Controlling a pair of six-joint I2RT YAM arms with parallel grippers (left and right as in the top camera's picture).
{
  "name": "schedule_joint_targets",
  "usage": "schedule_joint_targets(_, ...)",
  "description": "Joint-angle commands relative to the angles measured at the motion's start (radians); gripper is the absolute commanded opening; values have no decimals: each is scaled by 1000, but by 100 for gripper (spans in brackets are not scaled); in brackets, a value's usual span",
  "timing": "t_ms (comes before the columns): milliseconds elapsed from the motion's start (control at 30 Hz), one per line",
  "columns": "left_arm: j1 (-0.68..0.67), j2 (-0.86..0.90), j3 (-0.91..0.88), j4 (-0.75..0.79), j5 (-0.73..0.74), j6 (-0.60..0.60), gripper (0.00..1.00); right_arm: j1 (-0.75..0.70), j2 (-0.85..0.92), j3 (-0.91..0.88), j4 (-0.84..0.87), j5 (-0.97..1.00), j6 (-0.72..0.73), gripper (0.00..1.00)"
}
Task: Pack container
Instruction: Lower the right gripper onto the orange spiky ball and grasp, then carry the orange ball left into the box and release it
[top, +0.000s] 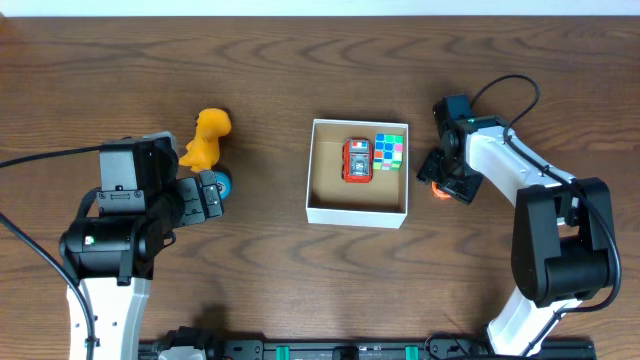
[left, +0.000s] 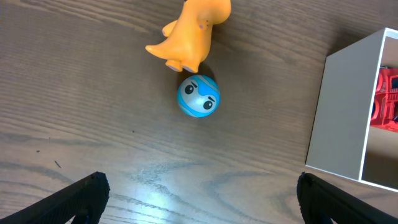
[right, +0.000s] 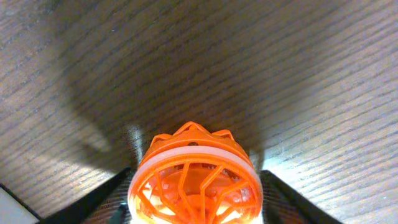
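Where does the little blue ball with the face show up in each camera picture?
Overhead: left of centre, the blue ball sits just below the yellow dinosaur.
Left wrist: upper middle, the ball again under the dinosaur.
Right wrist: not in it; an orange toy sits at the bottom centre.
Shared landmark: the dinosaur.

We're looking at the container, sitting flat at the middle of the table, open side facing up, its edges running square to the table's. Thin white walls are framing a brown cardboard floor (shallow, and mostly bare). It's holding a red toy and a multicoloured cube side by side from the middle to the right wall. In the left wrist view, one white outer wall is filling the right edge.
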Motion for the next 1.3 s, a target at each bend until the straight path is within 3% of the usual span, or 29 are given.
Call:
schedule_joint_targets(0,-3,5,18,-6,-11,6,98,-8,7,-8,2,16,8,59)
schedule_joint_targets(333,-3,5,18,-6,-11,6,98,-8,7,-8,2,16,8,47)
schedule_joint_targets(500,-3,5,18,-6,-11,6,98,-8,7,-8,2,16,8,35)
schedule_joint_targets(567,-3,5,18,-6,-11,6,98,-7,5,-6,1,16,8,27)
schedule_joint_targets(667,-3,5,18,-5,-11,6,98,-8,-17,1,-10,16,-5,1)
schedule_joint_targets(1000,-3,5,18,-5,-11,6,98,57,-257,138,-100,120,-89,1)
schedule_joint_targets(1267,-3,5,18,-5,-11,6,98,272,-378,314,-84,81,-256,1)
